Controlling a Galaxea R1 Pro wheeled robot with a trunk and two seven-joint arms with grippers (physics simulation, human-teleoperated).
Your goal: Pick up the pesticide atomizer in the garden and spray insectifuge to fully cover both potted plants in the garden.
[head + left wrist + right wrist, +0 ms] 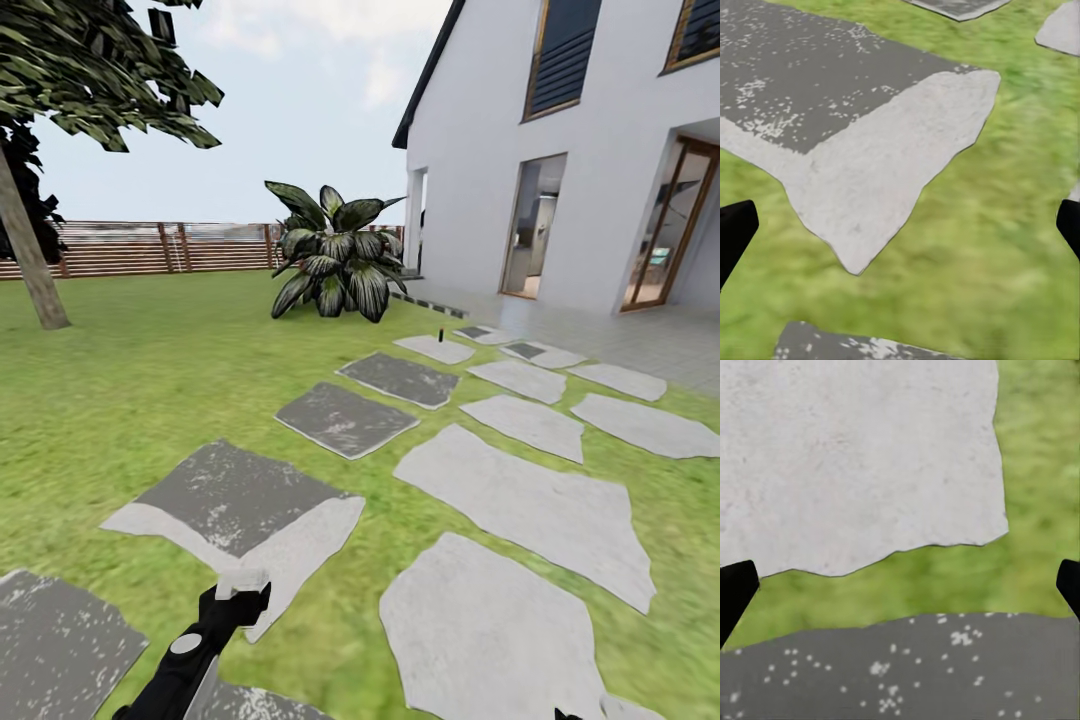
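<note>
- Green lawn (pixel 150 400) spreads ahead of me, with a brown slatted fence (pixel 130 248) along its far edge and a white house (pixel 560 150) on my right.
- I count about a dozen flat stepping stones (pixel 520 500) running across the grass toward the house; some are pale grey, others dark and speckled.
- One tree (pixel 30 250) leans at the left, its trunk rising out of the lawn under dark foliage.
- One big striped-leaf plant (pixel 335 262) sits on the grass between the fence and the house corner.
- One tiny dark upright object (pixel 440 334) stands on a far pale stone near the paving; it is too small for me to tell whether it is the pesticide atomizer.
- From the head view I see my left arm (pixel 195 640) reaching low over a half-dark, half-pale stone.
- My left gripper (pixel 900 225) hangs over that stone's pale pointed corner and the grass beside it; its jaws stand wide apart, with black fingertips (pixel 735 232) at either edge of the wrist view and nothing between them.
- My right gripper (pixel 900 585) hangs over a strip of grass between a pale stone (pixel 855 457) and a dark speckled one (pixel 907 675); its jaws are also spread wide and hold nothing.
</note>
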